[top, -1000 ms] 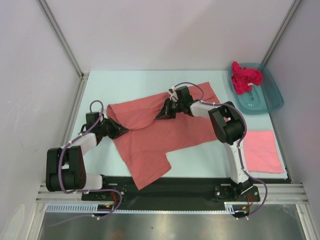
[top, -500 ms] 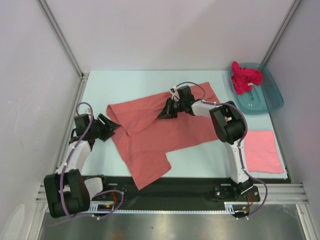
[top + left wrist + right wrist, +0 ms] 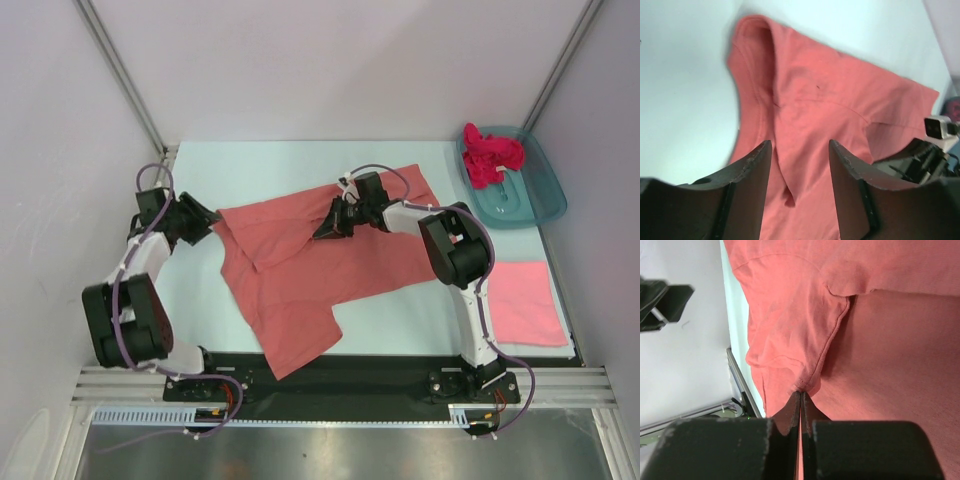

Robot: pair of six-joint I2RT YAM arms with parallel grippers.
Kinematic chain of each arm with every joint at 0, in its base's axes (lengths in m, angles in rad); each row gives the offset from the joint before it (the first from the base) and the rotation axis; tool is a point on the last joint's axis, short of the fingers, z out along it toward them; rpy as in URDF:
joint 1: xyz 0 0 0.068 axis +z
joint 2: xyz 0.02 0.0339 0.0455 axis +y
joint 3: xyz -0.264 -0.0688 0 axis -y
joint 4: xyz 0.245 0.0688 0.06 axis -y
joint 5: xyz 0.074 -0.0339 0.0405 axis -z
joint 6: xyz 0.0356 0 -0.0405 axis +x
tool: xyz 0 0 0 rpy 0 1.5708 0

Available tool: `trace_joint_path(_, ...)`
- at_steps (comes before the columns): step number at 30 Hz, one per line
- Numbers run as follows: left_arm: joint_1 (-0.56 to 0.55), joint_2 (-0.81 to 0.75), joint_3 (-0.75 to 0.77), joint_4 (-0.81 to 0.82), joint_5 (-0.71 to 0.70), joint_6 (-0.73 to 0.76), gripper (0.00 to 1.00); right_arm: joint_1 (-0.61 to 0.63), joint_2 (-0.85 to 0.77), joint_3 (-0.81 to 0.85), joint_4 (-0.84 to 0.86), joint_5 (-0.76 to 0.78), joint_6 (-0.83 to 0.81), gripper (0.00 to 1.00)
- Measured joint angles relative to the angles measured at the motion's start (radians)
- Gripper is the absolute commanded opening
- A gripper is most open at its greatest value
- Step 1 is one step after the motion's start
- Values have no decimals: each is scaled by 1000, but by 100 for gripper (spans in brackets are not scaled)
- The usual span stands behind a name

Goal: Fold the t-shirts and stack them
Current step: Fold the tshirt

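Since the earlier frames, the left gripper (image 3: pixel 200 213) has let go of the salmon-coral t-shirt (image 3: pixel 300 285) and swung outward toward the left edge of the table (image 3: pixel 250 165). Its jaws stand apart with nothing between them, just beside the shirt's left corner. The right gripper (image 3: pixel 322 231) is closed on a small pinch of cloth near the shirt's middle. With only this one hold, any pull is likely to drag or bunch the whole shirt, and the thin pinch may slip. The shirt's near end overhangs the black base rail (image 3: pixel 390 368) and could snag there. The right arm's elbow (image 3: pixel 455 250) stands over the shirt's right part. The lighter pink t-shirt (image 3: pixel 522 302) lies folded at the right, and the magenta t-shirt (image 3: pixel 490 152) sits in the teal tub (image 3: pixel 532 205), well apart.
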Motion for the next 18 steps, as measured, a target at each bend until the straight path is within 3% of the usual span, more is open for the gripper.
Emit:
trace_joint_path(13, 12, 363, 200, 59, 67, -37, 57, -31, 0, -69, 29, -85, -7, 0)
trace_joint_path(18, 12, 464, 326, 73, 70, -37, 52, -48, 0, -70, 45, -111, -7, 0)
